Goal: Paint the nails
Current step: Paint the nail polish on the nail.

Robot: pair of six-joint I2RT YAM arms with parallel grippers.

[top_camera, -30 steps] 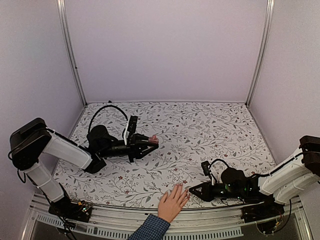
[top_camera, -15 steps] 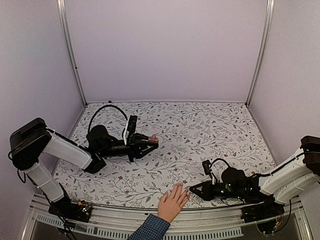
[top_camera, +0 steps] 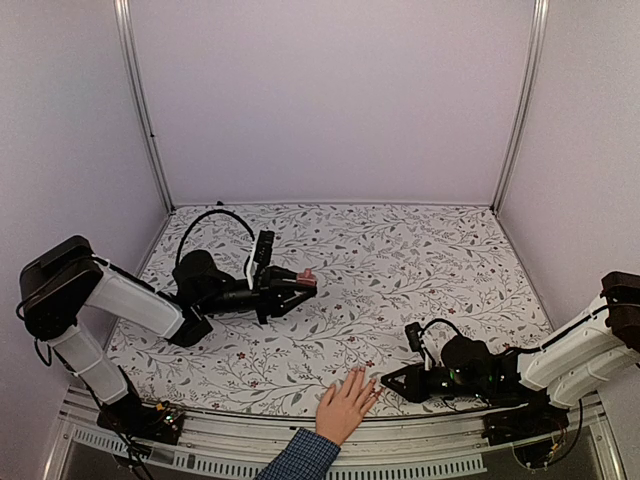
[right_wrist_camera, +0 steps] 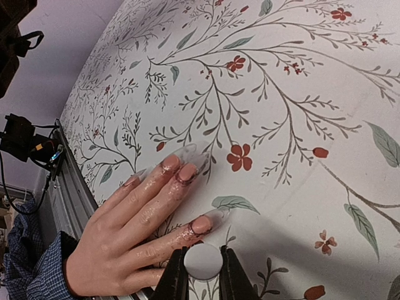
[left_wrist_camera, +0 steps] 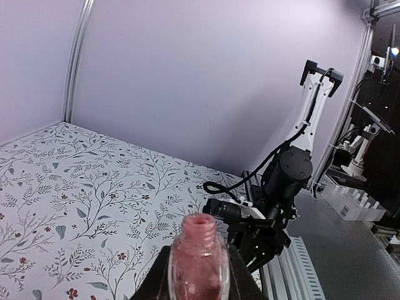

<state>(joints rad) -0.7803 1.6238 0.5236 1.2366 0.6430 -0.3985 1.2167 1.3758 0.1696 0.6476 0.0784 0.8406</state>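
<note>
My right gripper [right_wrist_camera: 202, 278] pinches the white cap [right_wrist_camera: 202, 260] by the nails [right_wrist_camera: 201, 224] (skin looks smeared); a wobble could smear more. My left gripper [left_wrist_camera: 199, 289] clamps the open bottle [left_wrist_camera: 199, 259].

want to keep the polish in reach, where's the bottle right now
The uncapped pink bottle sits clamped in the left gripper, over the table's left-centre in the top view, well apart from the hand at the near edge.
</note>
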